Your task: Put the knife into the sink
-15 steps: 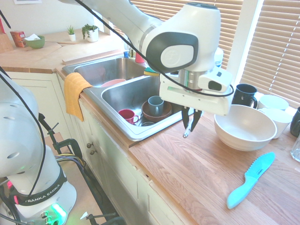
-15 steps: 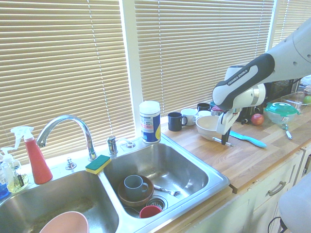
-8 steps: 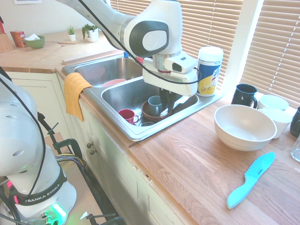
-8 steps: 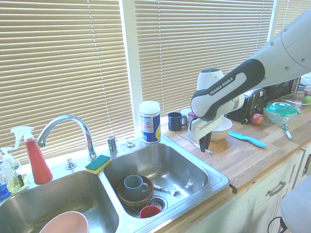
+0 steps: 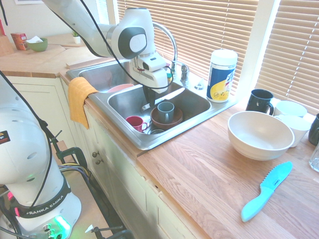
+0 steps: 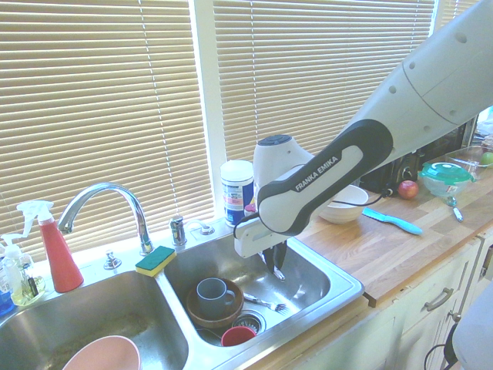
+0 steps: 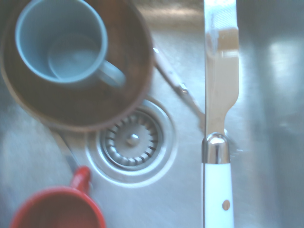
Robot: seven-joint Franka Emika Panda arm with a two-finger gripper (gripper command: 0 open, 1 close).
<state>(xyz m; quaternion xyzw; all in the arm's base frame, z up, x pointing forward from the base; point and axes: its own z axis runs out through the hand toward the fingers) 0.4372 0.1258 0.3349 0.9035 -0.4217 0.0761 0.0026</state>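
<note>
Gripper (image 5: 149, 98) hangs over the squarish sink basin (image 5: 197, 106), jaws clamped on the knife (image 5: 162, 98) by its white handle. Below the jaws: brown bowl (image 7: 118, 95) holding a blue-grey mug (image 7: 59, 40), red cup (image 7: 57, 209), drain (image 7: 132, 140). I'd lower it, then release over bare steel beside the bowl.

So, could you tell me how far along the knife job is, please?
Done: the knife is off the counter, shut in the gripper and carried over the sink. In hand: it hangs above the bowl and drain. Left: lowering and letting go.
</note>
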